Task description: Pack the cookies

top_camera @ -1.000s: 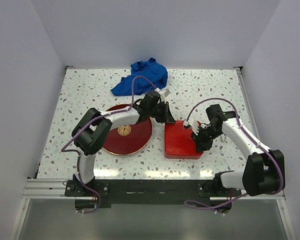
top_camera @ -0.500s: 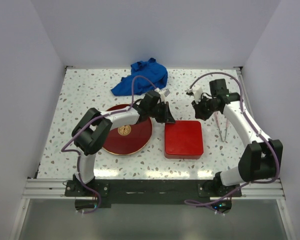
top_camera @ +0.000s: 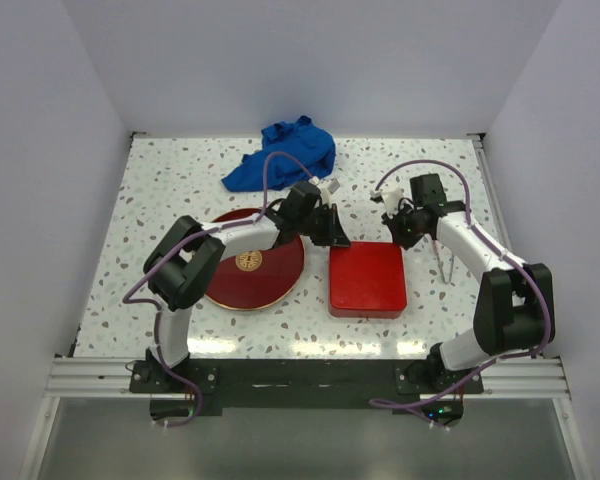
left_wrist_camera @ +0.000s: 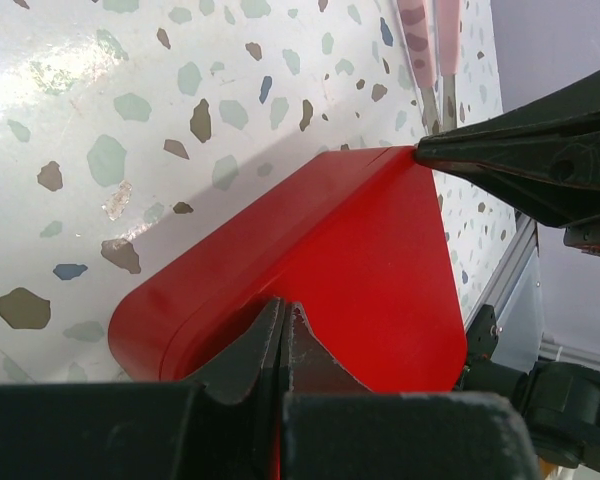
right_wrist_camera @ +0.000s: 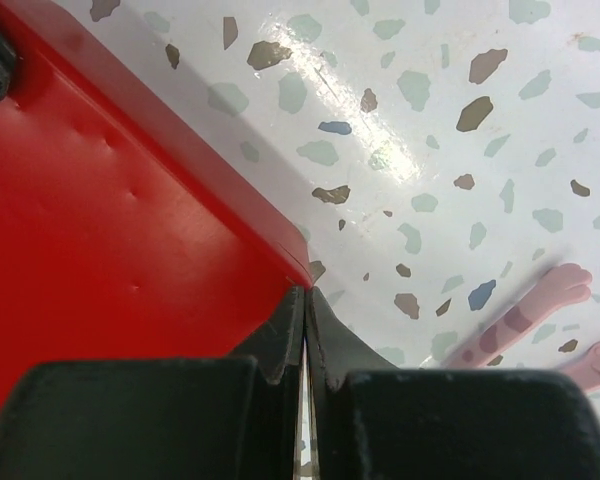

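Note:
No cookies show in any view. A closed red box [top_camera: 368, 278] lies on the table right of the dark red plate [top_camera: 228, 290]. My left gripper [top_camera: 335, 238] is shut and empty, its tips at the box's far left corner; in the left wrist view it [left_wrist_camera: 283, 310] rests over the red lid [left_wrist_camera: 330, 250]. My right gripper [top_camera: 400, 238] is shut and empty at the box's far right corner; in the right wrist view it [right_wrist_camera: 306, 298] meets the corner of the box [right_wrist_camera: 110, 230]. Its fingers [left_wrist_camera: 520, 160] also show in the left wrist view.
The plate carries a gold round emblem [top_camera: 247, 262]. A blue cloth [top_camera: 285, 152] lies crumpled at the back. Pink tongs [top_camera: 442, 258] lie right of the box, also seen in the right wrist view [right_wrist_camera: 525, 315]. White walls enclose the speckled table [top_camera: 160, 180].
My right arm left the box's near right side, swung up toward the back right, then came down to the box's far right corner. The left arm and the box have not moved.

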Robot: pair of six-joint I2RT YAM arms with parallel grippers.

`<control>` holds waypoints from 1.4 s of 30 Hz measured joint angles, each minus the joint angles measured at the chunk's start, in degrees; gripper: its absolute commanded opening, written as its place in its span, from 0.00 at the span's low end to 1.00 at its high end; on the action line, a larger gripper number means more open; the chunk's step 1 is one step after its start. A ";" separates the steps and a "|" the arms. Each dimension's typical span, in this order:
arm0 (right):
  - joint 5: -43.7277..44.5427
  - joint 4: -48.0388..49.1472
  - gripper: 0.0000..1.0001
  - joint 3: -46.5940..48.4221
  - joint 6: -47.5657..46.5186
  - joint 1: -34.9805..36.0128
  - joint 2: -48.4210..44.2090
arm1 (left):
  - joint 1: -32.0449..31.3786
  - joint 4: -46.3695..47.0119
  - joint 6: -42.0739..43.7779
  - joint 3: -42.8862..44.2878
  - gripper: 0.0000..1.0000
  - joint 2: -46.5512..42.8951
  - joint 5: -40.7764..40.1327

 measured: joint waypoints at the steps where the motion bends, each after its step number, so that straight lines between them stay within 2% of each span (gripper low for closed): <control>1: -0.15 -0.09 0.00 0.11 0.04 -0.09 0.00 | 0.00 0.02 0.00 0.00 0.00 0.00 0.00; 3: -0.96 -1.18 0.01 0.83 0.22 -0.63 0.17 | 0.00 0.07 0.02 0.00 0.00 0.00 0.00; 5: -2.25 -3.37 0.07 1.84 0.44 -1.51 0.42 | 0.00 0.09 0.07 0.00 0.01 -0.11 -0.04; 7: -3.96 -5.97 0.14 3.41 0.63 -2.25 0.26 | 0.02 -0.02 0.15 -0.04 0.09 -0.42 -0.44; 10: -6.80 -8.52 0.34 6.97 0.83 -2.89 -1.44 | 0.50 -1.44 1.33 -0.46 0.23 -2.01 -2.45; 11: -7.72 -8.87 0.49 8.11 0.98 -2.95 -2.58 | 0.96 -2.47 1.99 -0.59 0.28 -2.89 -3.45; 12: -8.48 -9.16 0.59 9.27 1.22 -2.97 -3.96 | 1.53 -3.48 2.69 -0.66 0.38 -3.96 -4.39; 14: -10.05 -9.44 0.80 11.43 2.16 -3.41 -6.97 | 2.75 -4.52 4.31 -0.68 0.48 -6.75 -6.49; 15: -10.84 -9.38 0.98 12.52 2.80 -3.82 -8.41 | 3.23 -4.92 5.29 -0.74 0.60 -8.70 -7.80; 17: -11.28 -8.74 0.99 14.10 4.83 -5.07 -10.88 | 3.98 -5.09 7.56 -1.31 0.73 -13.33 -11.19; 18: -11.08 -7.43 0.99 14.71 6.43 -6.27 -12.39 | 4.15 -4.90 8.81 -2.32 0.88 -16.96 -13.75; 20: -9.05 -5.01 0.99 14.93 10.14 -8.31 -14.73 | 4.17 -4.74 11.23 -4.39 1.00 -24.02 -17.94; 25: 2.32 1.09 0.99 14.95 22.73 -11.58 -20.13 | 5.88 -4.35 14.91 -10.86 1.00 -43.91 -27.80; 29: 11.30 -0.04 0.99 18.40 30.53 -11.76 -20.74 | 11.72 -7.50 16.63 -13.42 1.00 -54.93 -34.18; 33: 20.50 -3.63 0.99 25.77 35.21 -11.74 -17.68 | 12.59 -11.72 18.64 -13.64 1.00 -60.17 -38.99; 36: 25.44 -5.01 0.99 27.04 36.54 -11.78 -17.55 | 12.59 -14.47 19.54 -13.64 1.00 -61.83 -41.38; 42: 28.28 -6.21 0.99 26.95 37.00 -11.80 -19.47 | 12.59 -18.58 20.06 -13.66 1.00 -62.05 -43.89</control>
